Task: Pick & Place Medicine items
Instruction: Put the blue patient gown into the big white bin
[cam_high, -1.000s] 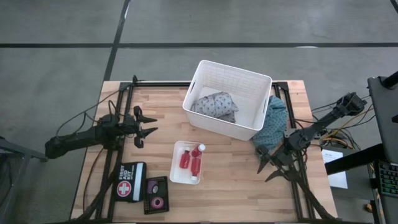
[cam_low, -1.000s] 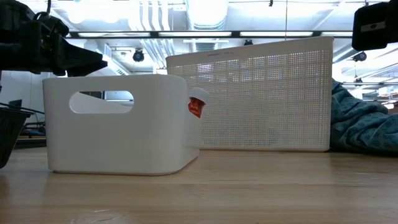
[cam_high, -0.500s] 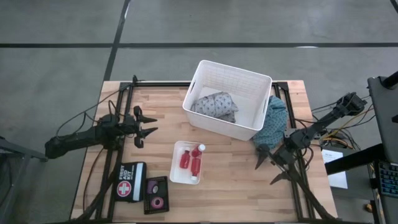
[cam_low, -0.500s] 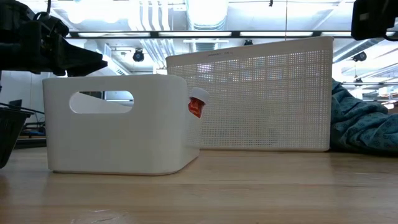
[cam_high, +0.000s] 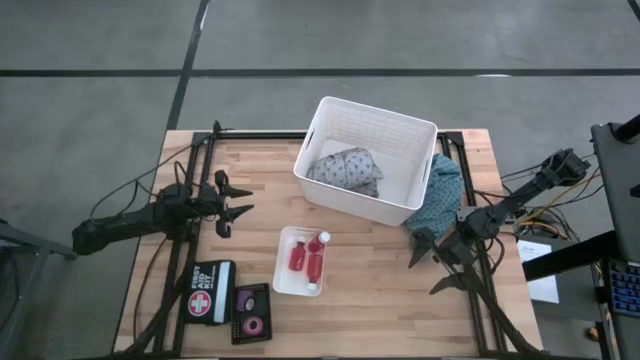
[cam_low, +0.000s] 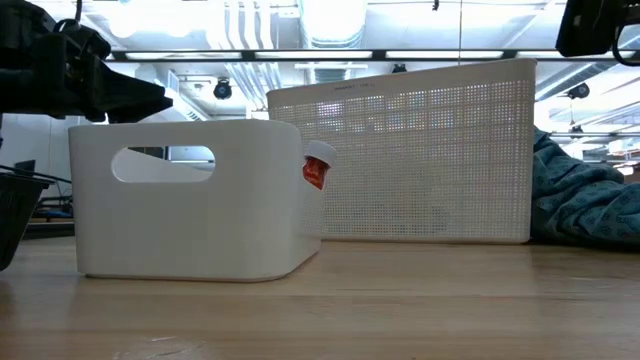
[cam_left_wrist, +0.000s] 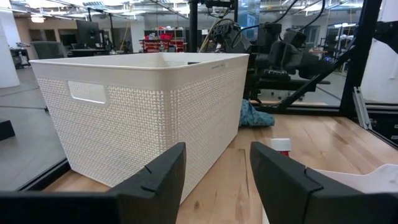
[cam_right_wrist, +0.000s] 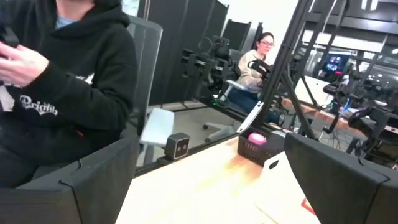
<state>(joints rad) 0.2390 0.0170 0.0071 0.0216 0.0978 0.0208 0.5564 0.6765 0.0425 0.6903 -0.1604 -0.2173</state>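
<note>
The three red bottles (cam_high: 309, 259) with white caps are lying side by side in a small white tray (cam_high: 283, 272) near the middle of the wooden table (cam_high: 260, 190), just in front of the big white basket (cam_high: 420, 165). In the low view one bottle cap and its red shoulder are showing past the tray's right end. A pink tape roll (cam_high: 254, 324) and a darker one (cam_high: 247, 299) are sitting in a black case (cam_high: 236, 312) close to the table's front edge, beside a first aid kit (cam_high: 209, 292).

The left gripper (cam_high: 238, 210) is hanging over the left part of the table, well apart from the tray, its fingers (cam_left_wrist: 161, 180) standing a narrow gap apart and holding nothing. Bare wood is lying open between it and the tray.

The right gripper (cam_high: 432, 268) is hovering over the right part of the table, near the right edge, its fingers spread wide and empty. A teal cloth (cam_high: 440, 205) is bunching just behind it, touching the basket's right wall. A strip of clear wood is stretching between this gripper and the tray.

A grey cloth (cam_high: 345, 170) is resting inside the basket. Beyond the table, the right wrist view is showing a person in a dark hooded top (cam_right_wrist: 68, 93) and another person seated farther off (cam_right_wrist: 256, 59).
</note>
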